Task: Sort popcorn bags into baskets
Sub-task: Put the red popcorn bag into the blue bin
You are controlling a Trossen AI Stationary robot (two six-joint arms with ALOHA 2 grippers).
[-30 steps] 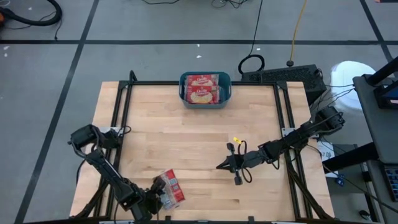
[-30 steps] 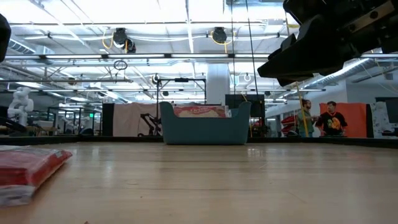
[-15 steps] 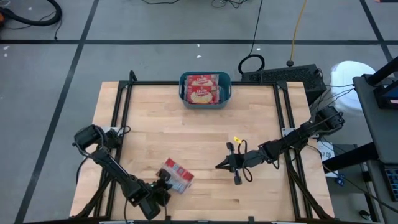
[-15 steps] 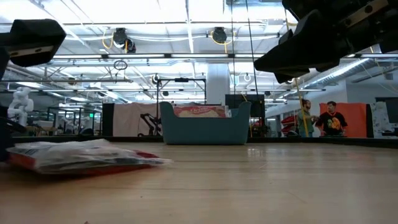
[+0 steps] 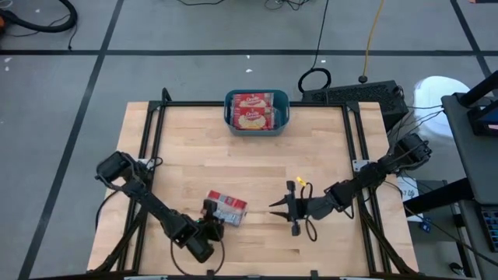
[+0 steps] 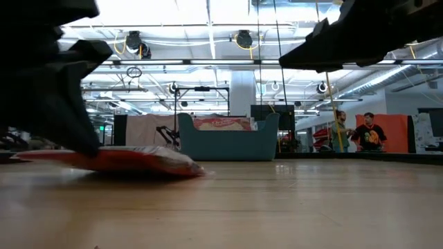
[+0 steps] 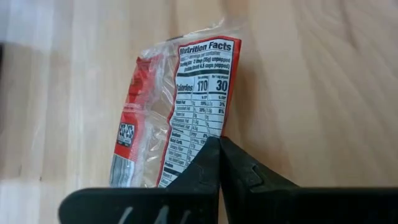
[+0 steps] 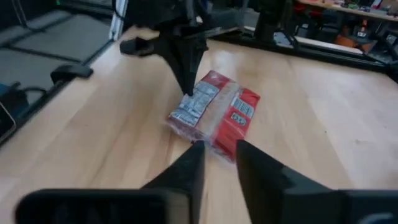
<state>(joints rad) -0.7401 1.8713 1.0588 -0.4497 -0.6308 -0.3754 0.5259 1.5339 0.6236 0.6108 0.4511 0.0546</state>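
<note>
One red popcorn bag (image 5: 226,208) lies back-up on the wood near the table's front middle; its nutrition panel (image 7: 199,93) shows. My left gripper (image 5: 211,225) stands at the bag's near end, shut on it. My right gripper (image 5: 275,206) hovers to the bag's right, clear of it, its fingers (image 8: 189,165) slightly apart with nothing between them. The teal basket (image 5: 283,110) stands at the far edge with two popcorn bags (image 5: 252,110) flat in it. My left gripper pinches the bag's near end (image 7: 202,134) between its two shut fingertips (image 8: 186,87). The fingers slant down onto it from the table's near-left side. The bag's far end (image 6: 187,170) rests on the table and the held end sits slightly higher.
Black rails (image 5: 156,140) run along the table's left, right and far sides. Bare wood (image 5: 257,163) spreads between the bag and the basket. Beyond the far edge, people (image 6: 367,135) stand in the room.
My left gripper has shut on the bag's near end and gone toward the table's far and right edges. The bag has slid with it from the front edge toward the middle and turned about, so its long side now lies more crosswise.
</note>
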